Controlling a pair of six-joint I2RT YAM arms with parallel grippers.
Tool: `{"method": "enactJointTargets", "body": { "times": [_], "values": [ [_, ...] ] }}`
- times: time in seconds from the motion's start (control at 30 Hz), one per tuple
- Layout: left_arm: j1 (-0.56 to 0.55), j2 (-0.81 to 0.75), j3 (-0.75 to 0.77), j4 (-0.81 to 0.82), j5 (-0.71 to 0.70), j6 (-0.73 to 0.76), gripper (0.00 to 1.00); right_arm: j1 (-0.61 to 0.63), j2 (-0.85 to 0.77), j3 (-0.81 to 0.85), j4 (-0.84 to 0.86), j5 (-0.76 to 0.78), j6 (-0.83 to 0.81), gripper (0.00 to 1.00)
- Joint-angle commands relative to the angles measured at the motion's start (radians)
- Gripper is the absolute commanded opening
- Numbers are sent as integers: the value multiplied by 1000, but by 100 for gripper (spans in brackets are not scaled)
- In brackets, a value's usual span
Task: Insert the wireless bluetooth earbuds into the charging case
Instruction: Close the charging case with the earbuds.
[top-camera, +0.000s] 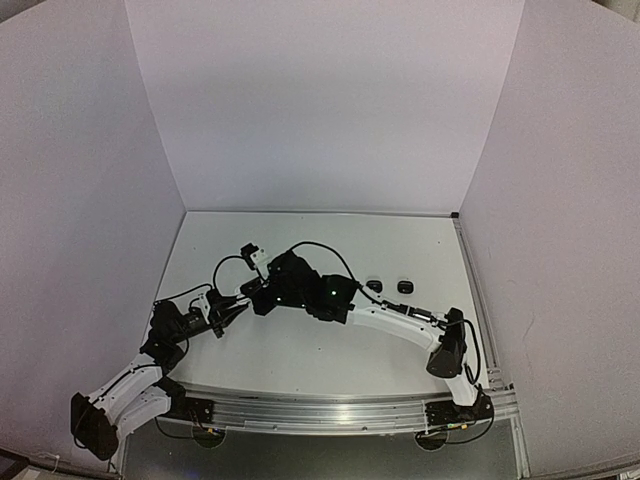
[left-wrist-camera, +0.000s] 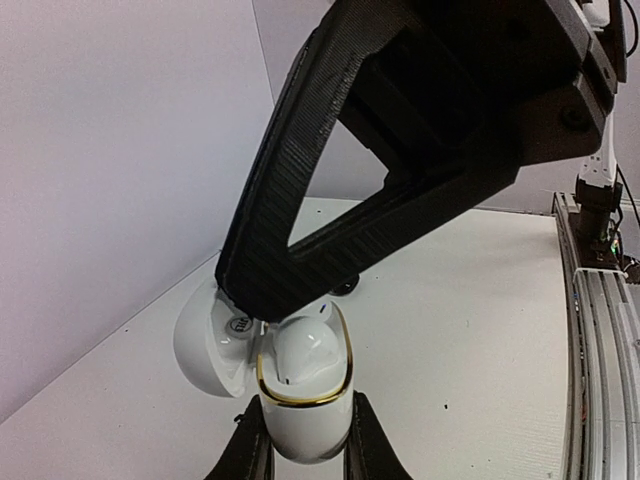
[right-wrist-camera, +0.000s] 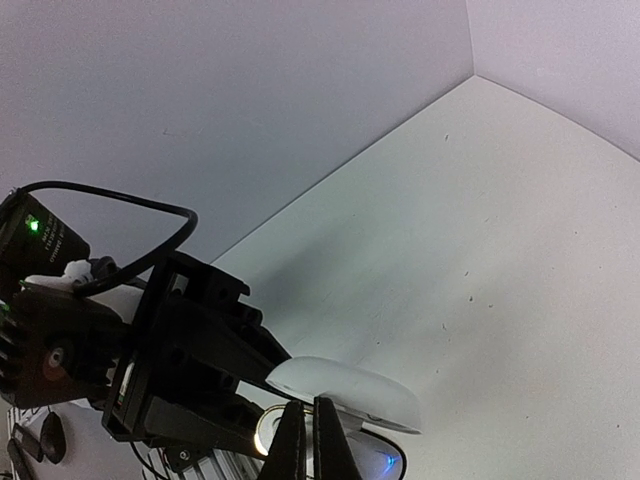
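The left gripper's (left-wrist-camera: 306, 445) jaws clamp the lower body of the white charging case (left-wrist-camera: 300, 420). They hold it upright, with its lid (left-wrist-camera: 205, 345) swung open to their left. The right gripper's (left-wrist-camera: 250, 300) jaws are drawn almost together, tips at the case's gold-rimmed mouth just above the left jaws. Whether an earbud sits between them cannot be told. Well apart to the right of both jaws, two small black objects (top-camera: 375, 285) lie on the table (top-camera: 300, 350), too small to identify.
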Motion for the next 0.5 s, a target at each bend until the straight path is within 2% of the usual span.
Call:
{"method": "enactJointTargets", "body": {
  "times": [0.0, 0.3, 0.47],
  "values": [
    [1, -17, 45, 3, 22, 10, 0, 3, -1, 7, -17, 24, 7, 0],
    [1, 15, 40, -12, -7, 16, 0, 3, -14, 78, -17, -52, 2, 0],
    [1, 43, 41, -52, -31, 149, 0, 3, -62, 61, -16, -60, 1, 0]
  ]
}}
